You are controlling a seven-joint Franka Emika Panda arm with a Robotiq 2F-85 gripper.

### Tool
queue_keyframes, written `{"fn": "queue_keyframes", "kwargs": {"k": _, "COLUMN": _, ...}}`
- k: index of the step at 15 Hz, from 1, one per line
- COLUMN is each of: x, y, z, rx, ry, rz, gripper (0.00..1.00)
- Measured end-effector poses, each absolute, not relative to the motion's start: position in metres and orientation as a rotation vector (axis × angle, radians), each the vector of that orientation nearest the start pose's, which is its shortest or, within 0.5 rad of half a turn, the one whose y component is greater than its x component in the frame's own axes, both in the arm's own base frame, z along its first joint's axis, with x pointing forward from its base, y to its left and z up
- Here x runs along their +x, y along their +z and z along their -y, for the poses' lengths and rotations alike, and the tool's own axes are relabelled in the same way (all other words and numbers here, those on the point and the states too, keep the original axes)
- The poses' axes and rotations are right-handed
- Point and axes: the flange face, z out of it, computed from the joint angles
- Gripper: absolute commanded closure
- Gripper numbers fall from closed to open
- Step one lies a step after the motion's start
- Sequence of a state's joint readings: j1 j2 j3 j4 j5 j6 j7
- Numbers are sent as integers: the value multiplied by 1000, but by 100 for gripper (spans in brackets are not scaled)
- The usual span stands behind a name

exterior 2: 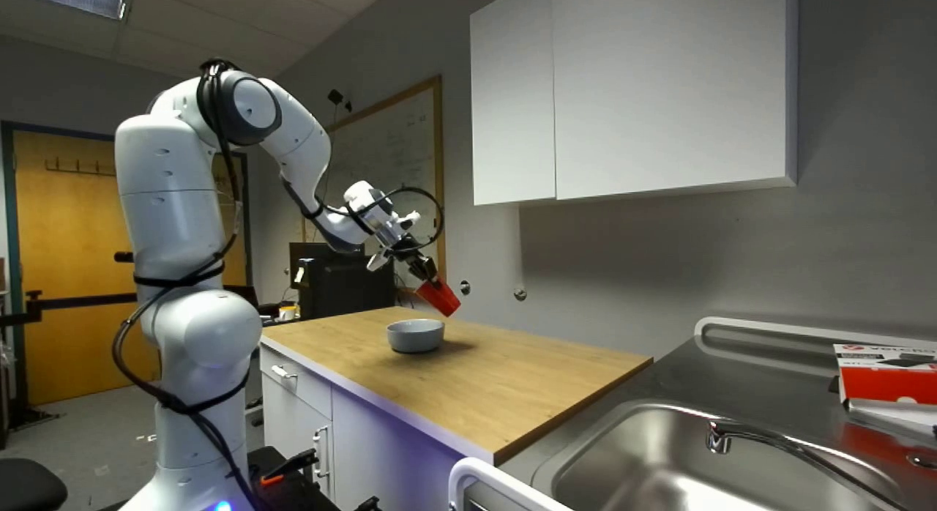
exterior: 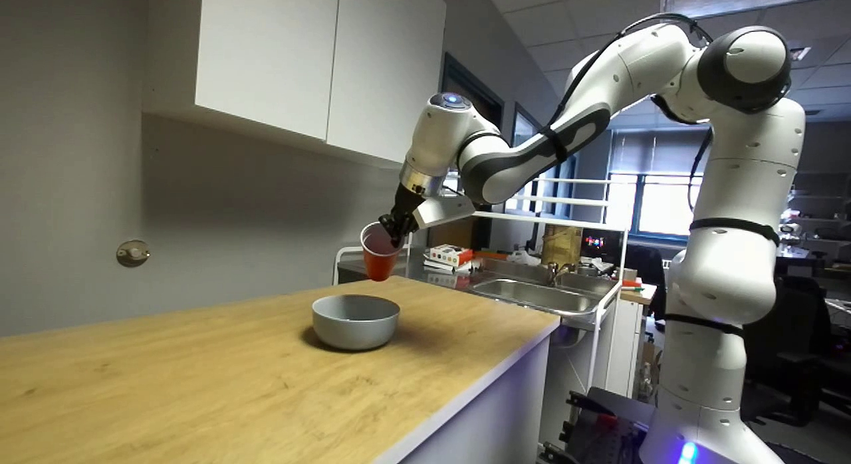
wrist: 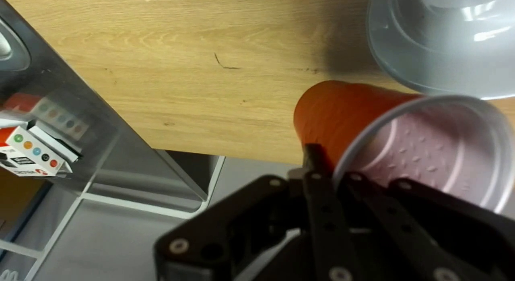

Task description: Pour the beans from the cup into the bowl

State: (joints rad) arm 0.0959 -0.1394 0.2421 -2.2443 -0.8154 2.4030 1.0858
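The red cup (exterior: pixel 379 266) hangs tilted in the air, above and to one side of the bowl in both exterior views (exterior 2: pixel 442 299). My gripper (exterior: pixel 396 235) is shut on the cup's wall at the rim, one finger inside and one outside, as the wrist view (wrist: pixel 336 174) shows. The cup's mouth faces upward at a slant; its pale inner wall shows, and I make out no beans in it. The grey bowl (exterior: pixel 356 331) stands upright on the counter, apart from the cup. It is partly cut off in the wrist view (wrist: pixel 402 67). I see no beans in its visible part.
The wooden counter (exterior: pixel 199 384) carries the bowl and ends at a front edge. White cabinets (exterior 2: pixel 659 94) hang on the wall above. A steel sink (exterior 2: pixel 644 452), a white rail (exterior 2: pixel 498 489) and a red-and-white box (exterior 2: pixel 886 379) are beyond the counter's end.
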Motion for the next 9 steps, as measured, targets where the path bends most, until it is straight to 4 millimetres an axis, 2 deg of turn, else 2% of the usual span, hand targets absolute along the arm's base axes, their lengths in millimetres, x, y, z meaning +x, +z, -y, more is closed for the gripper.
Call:
{"fn": "queue_keyframes", "kwargs": {"k": 3, "x": 490, "y": 458, "z": -187, "rx": -3244, "ry": -1216, "rz": -325, "gripper": 97}}
{"fn": "queue_keyframes", "kwargs": {"k": 9, "x": 461, "y": 483, "z": -223, "rx": -3056, "ry": -1753, "rz": -188, "gripper": 98}}
